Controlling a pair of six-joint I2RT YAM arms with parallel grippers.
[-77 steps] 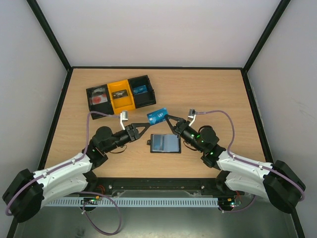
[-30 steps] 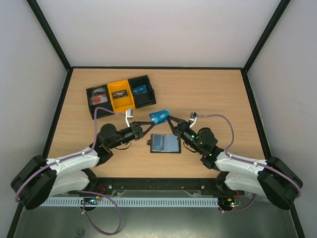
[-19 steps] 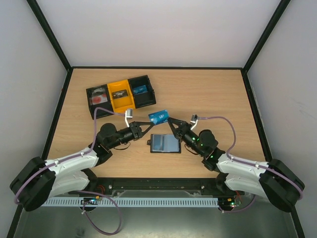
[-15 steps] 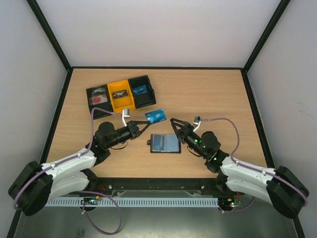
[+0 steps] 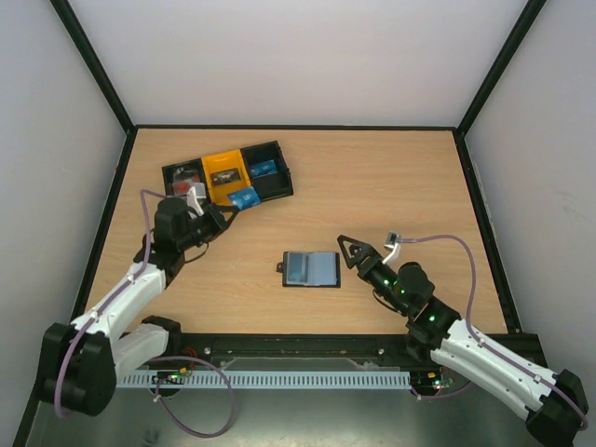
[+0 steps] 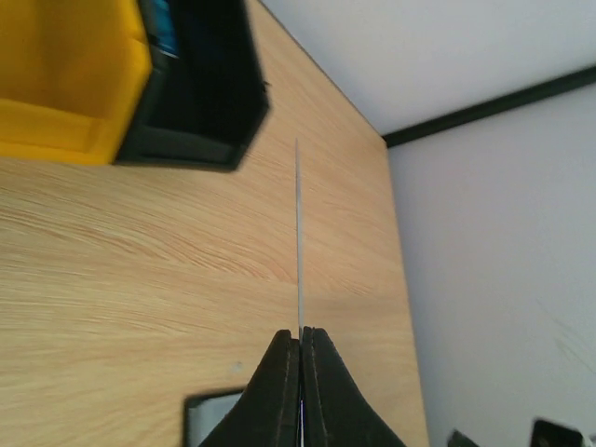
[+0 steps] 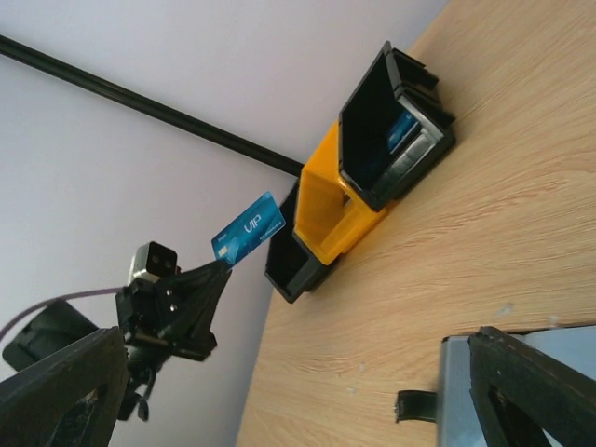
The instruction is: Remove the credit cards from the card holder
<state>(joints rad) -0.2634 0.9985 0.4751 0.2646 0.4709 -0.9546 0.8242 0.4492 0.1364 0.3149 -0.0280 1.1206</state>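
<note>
- A light blue credit card (image 5: 244, 197) is pinched between the pressed-together fingers of the left gripper (image 5: 231, 205), raised at the front edge of the black-and-yellow tray (image 5: 270, 186).
- The black card holder (image 5: 310, 269) lies open mid-table (image 5: 400, 186).
- The right gripper (image 5: 345, 253), fingers spread, sits just right of the holder.

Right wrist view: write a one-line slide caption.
Left hand pinches a blue credit card near the tray; card holder in foreground.

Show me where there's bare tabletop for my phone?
Bare table: far right, from the tray to the right wall; also between the left arm and the card holder. Crowded: the tray's front, where the left gripper holds a credit card, and beside the card holder, at the open right gripper.
</note>
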